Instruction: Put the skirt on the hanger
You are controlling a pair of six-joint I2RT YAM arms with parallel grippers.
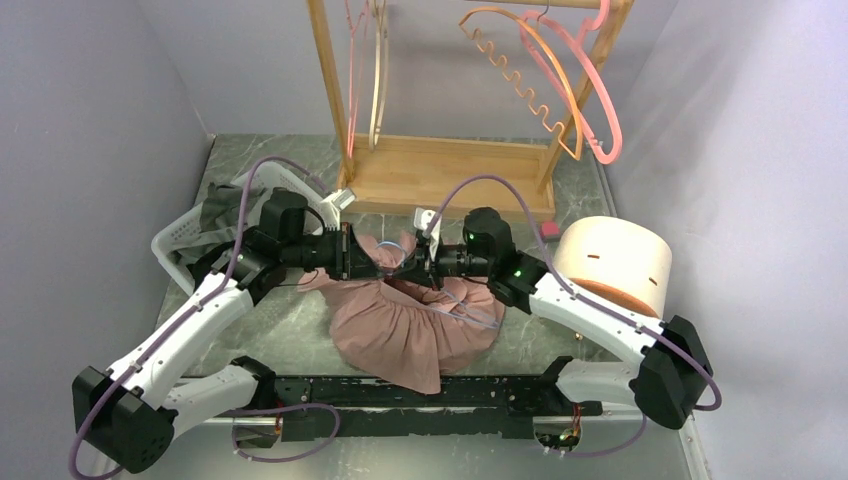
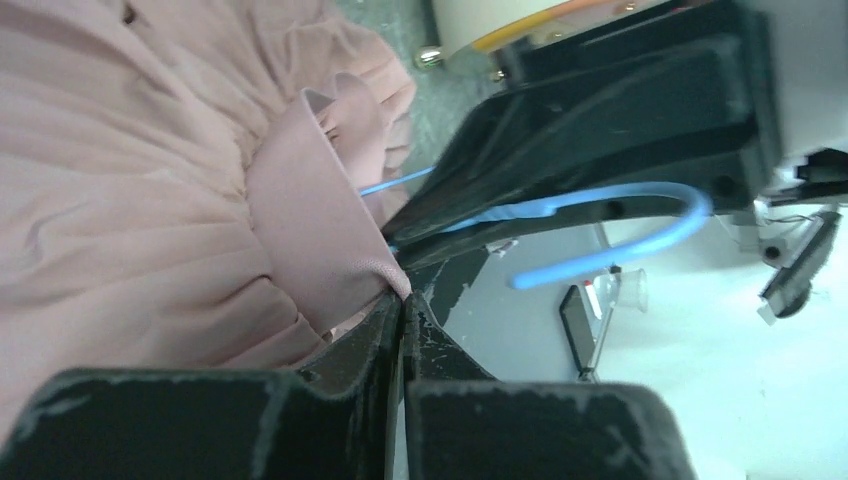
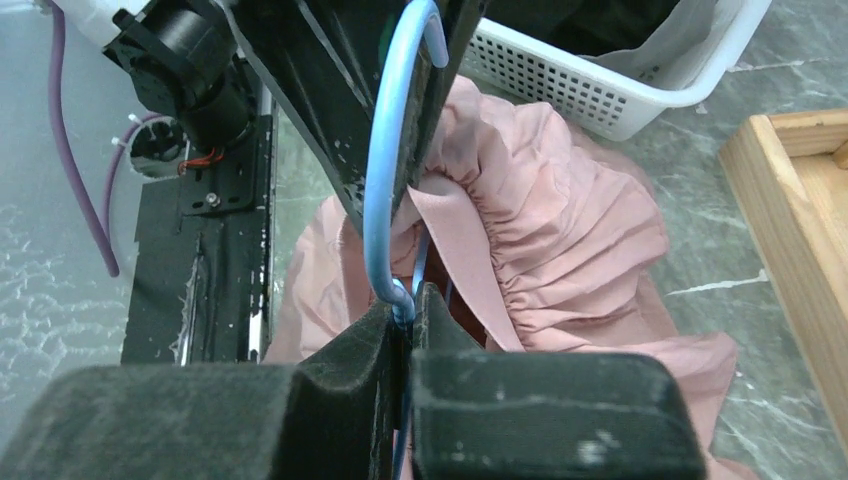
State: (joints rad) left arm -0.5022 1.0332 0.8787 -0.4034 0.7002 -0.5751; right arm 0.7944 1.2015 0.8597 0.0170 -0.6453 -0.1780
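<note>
**Pink pleated fabric skirt** (image 1: 410,330): it lies spread at the centre of the grey-green marbled table (image 1: 290,330), its hem towards 6 o'clock. Its gathered waistband (image 2: 320,230) is lifted at 12 o'clock.

**Left gripper** (image 2: 400,300): it is closed, pinching the edge of the waistband. The left arm climbs from its base at 8 o'clock, with the wrist level and pointing towards 3 o'clock.

**Right gripper** (image 3: 410,300): it is clamped on the thin blue wire hanger (image 3: 385,200), whose loop stands against the waistband. The right arm rises from 4 o'clock, its wrist level and facing 9 o'clock, so that the fingertips of the two grippers nearly meet.

**Surroundings:** a white perforated plastic basket (image 1: 180,235) sits at 10 o'clock. A wooden rack (image 1: 440,170) bearing orange and pink hangers (image 1: 590,100) stands at 12 o'clock. A round peach-coloured drum (image 1: 615,260) sits at 3 o'clock.
</note>
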